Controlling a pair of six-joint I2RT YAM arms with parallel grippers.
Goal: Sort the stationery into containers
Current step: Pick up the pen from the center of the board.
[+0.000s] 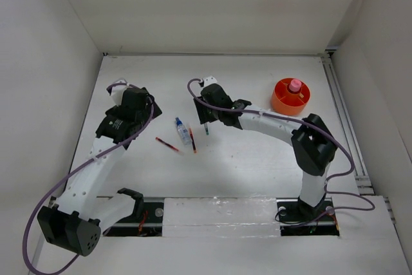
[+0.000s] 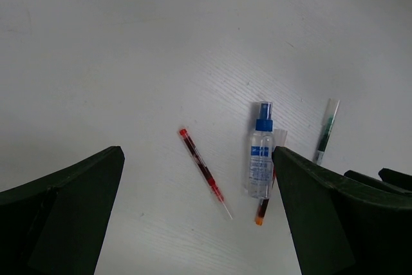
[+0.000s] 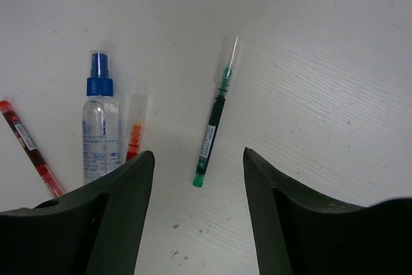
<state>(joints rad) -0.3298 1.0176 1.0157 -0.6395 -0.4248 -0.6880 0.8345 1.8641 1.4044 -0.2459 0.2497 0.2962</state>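
Observation:
A dark green pen [image 3: 212,127] lies on the white table just ahead of my right gripper [image 3: 198,156], which is open and empty above it. Left of it lie a clear blue-capped bottle [image 3: 101,127] and two thin red pens [image 3: 134,136] [image 3: 29,149]. My left gripper [image 2: 198,159] is open and empty, hovering over the red pen [image 2: 204,170], with the bottle [image 2: 261,156] by its right finger. The orange tub [image 1: 280,102] stands at the back right with a pink-capped cylinder [image 1: 295,85] in it. The eraser and the tan cube are out of view.
White walls close in the table on the left, back and right. A metal rail [image 1: 344,120] runs along the table's right edge. The arm bases sit at the near edge.

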